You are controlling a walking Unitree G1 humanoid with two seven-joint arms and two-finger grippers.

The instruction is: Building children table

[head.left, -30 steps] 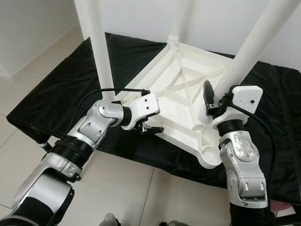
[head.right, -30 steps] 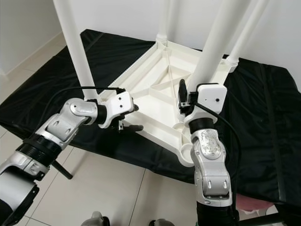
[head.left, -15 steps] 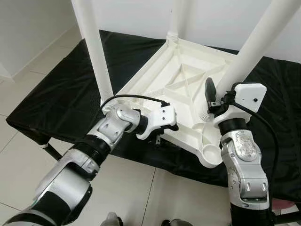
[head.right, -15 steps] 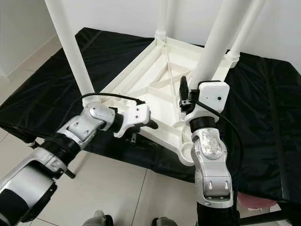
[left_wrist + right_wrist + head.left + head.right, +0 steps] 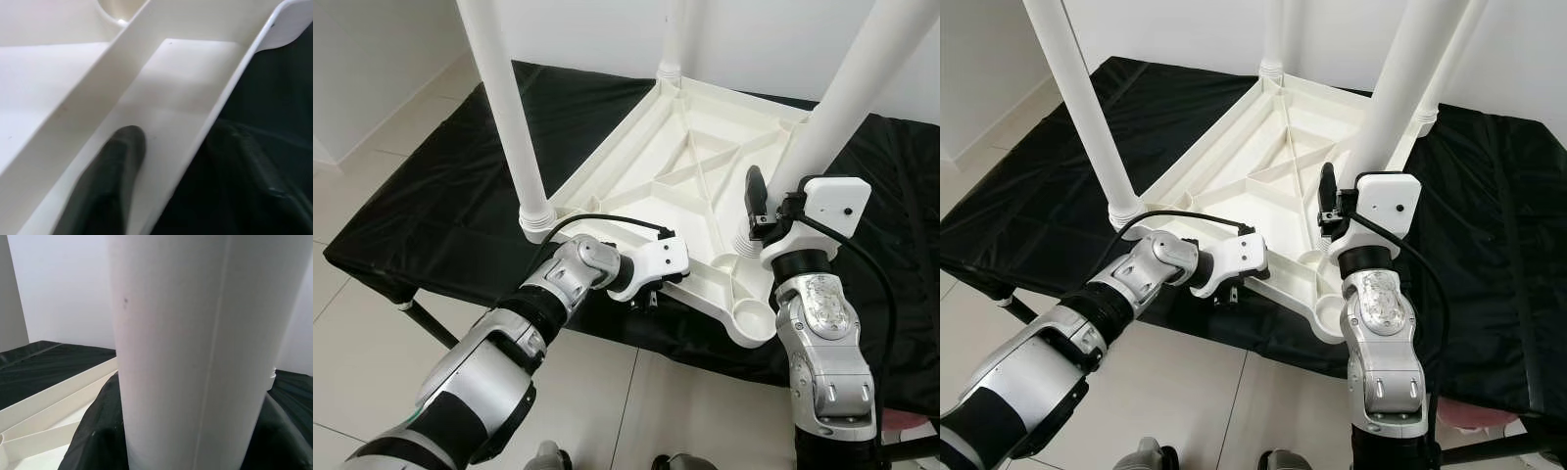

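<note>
Legs standing in the upturned white ribbed plastic tabletop [image 5: 690, 171], right gripper [image 5: 773, 211] clamped round its near white tubular leg [image 5: 822, 127], left gripper [image 5: 646, 294] open astride its front rim, near-corner socket apparently unfilled.

All the table legs [image 5: 504, 108] are cut off by the top edge.

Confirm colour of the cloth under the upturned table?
Black cloth, plain; clearest in the left eye view.

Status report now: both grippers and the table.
Left gripper at near edge of upturned white table top, one finger inside the rim. Right gripper around near-right leg. Black cloth underneath; nothing blocking.
</note>
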